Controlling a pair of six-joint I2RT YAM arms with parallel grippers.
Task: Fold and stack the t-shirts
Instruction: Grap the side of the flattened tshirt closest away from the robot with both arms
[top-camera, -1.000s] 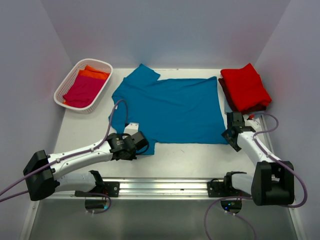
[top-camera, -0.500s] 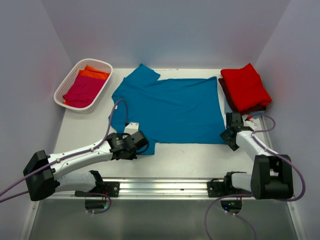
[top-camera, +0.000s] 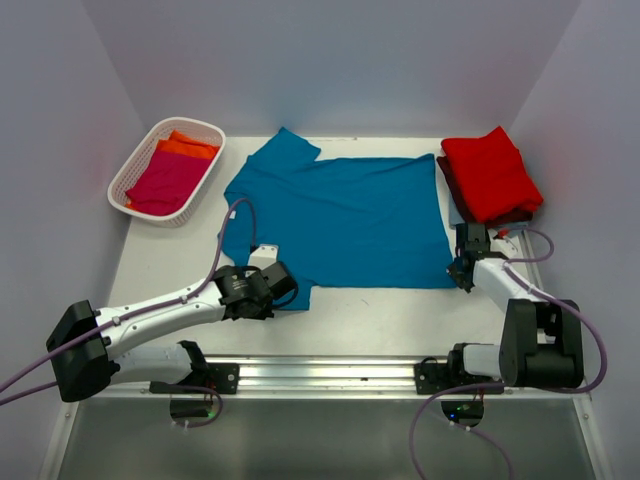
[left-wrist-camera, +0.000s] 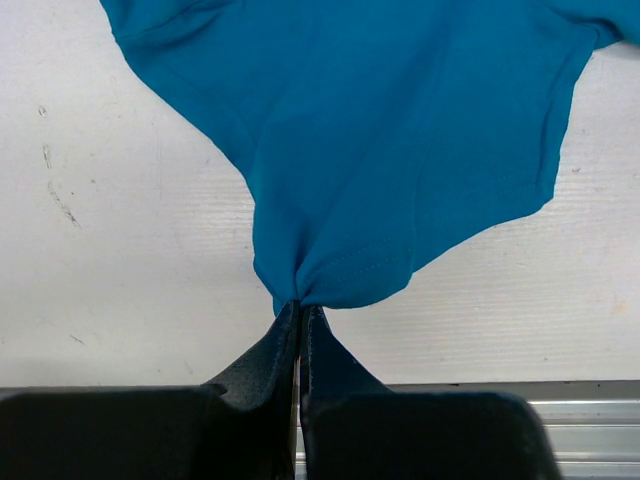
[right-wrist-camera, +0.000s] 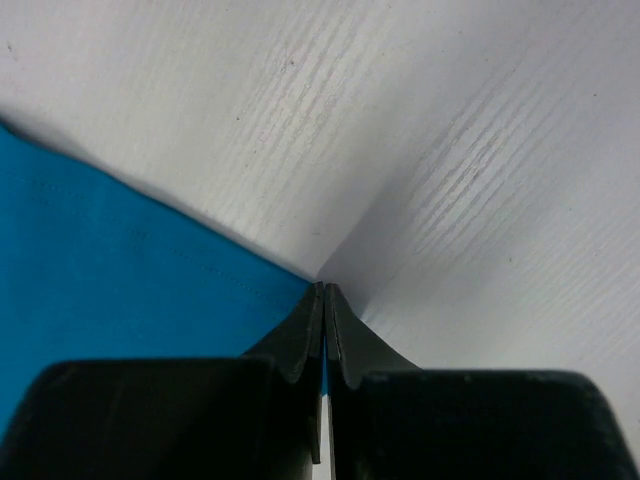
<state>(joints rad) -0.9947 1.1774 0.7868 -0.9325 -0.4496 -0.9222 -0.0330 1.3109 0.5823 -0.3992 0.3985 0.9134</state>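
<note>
A teal blue t-shirt lies spread flat on the white table. My left gripper is at its near left corner. In the left wrist view that gripper is shut on a bunched tip of the teal cloth. My right gripper is at the shirt's near right corner. In the right wrist view it is shut, with the corner of the teal cloth lying flat under the fingers. A folded red t-shirt lies on a maroon one at the back right.
A white lattice basket at the back left holds a magenta shirt and an orange one. A metal rail runs along the near edge between the arm bases. Walls close in the table on three sides.
My right gripper has moved in to the shirt's near right corner and shut. The left arm and its grip have not moved.
</note>
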